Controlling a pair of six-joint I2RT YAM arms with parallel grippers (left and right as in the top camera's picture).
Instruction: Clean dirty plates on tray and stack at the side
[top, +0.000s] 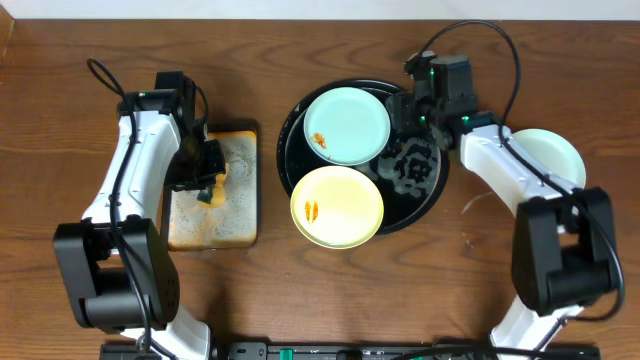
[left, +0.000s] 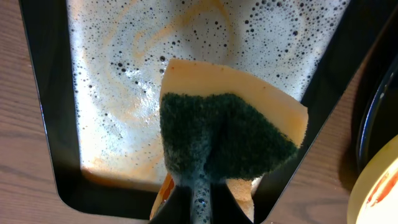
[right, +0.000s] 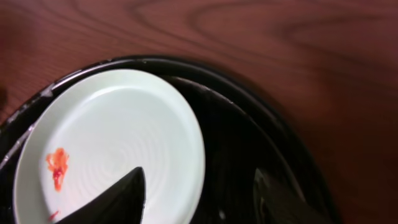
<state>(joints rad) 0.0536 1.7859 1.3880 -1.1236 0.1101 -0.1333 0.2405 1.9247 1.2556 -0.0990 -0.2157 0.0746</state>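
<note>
The rim of the smeared blue-green plate (right: 112, 143), straddled by the parted right tool (right: 199, 202), should be pinched squarely and lifted before the sponge (left: 230, 137) clamped in the left tool (left: 199, 199) is applied.

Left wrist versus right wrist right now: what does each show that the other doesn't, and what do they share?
Only left wrist: the left gripper shut on the sponge, green scrub side facing the camera, over the foamy metal tray, plus an edge of the yellow plate with an orange smear. Only right wrist: the blue-green plate with an orange smear, and the right gripper open, one finger over that plate, the other over bare tray. Both: the rim of the black tray and the wooden table.
</note>
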